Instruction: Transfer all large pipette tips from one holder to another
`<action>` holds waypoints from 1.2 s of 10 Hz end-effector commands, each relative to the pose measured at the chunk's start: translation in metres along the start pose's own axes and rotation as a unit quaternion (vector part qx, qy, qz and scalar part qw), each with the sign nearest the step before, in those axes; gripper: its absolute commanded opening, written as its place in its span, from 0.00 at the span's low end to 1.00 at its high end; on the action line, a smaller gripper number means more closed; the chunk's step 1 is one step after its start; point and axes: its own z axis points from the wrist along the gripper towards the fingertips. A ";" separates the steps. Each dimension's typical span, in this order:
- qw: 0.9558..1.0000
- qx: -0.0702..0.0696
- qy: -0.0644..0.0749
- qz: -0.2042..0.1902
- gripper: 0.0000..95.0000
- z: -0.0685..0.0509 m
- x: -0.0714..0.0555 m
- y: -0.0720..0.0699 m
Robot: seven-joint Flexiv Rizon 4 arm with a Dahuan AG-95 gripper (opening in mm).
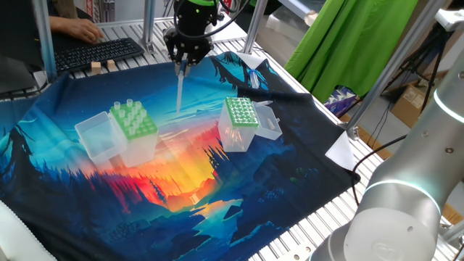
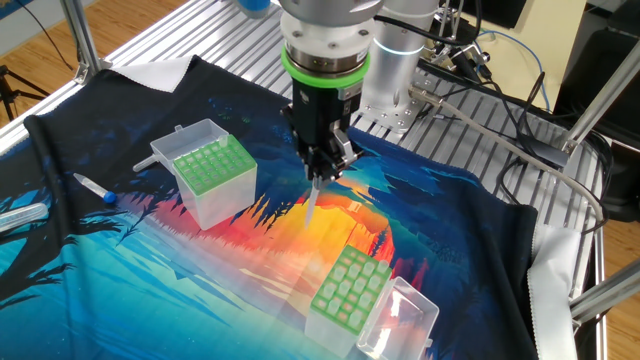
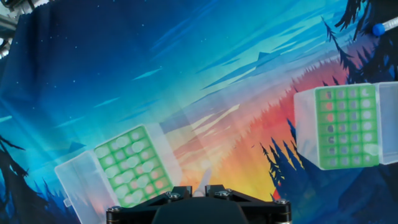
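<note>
Robotics lab: aluminium-profile frame [image 1: 152, 22], slatted metal surface [image 2: 190, 35], loose cables [image 2: 500, 150], operator's keyboard [image 1: 98, 52], green backdrop cloth [image 1: 355, 43].

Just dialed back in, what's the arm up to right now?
The gripper hangs above the printed cloth, pointing straight down, shut on one long translucent whitish pipette tip. It sits between the two clear plastic boxes: the one with the light-green wide-holed top, which has tips standing in it, and the one with the darker-green top. The tip touches neither box.

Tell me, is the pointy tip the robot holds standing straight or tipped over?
Straight. The pipette tip hangs point-down from the gripper, above the cloth.
</note>
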 end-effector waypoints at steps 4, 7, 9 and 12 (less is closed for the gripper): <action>1.000 0.014 -0.006 0.013 0.00 0.000 0.000 0.000; 1.000 0.028 -0.006 0.008 0.00 0.000 0.000 0.000; 0.999 0.036 0.014 -0.019 0.00 0.000 0.000 0.000; 0.998 0.038 0.012 -0.057 0.00 -0.007 0.005 -0.014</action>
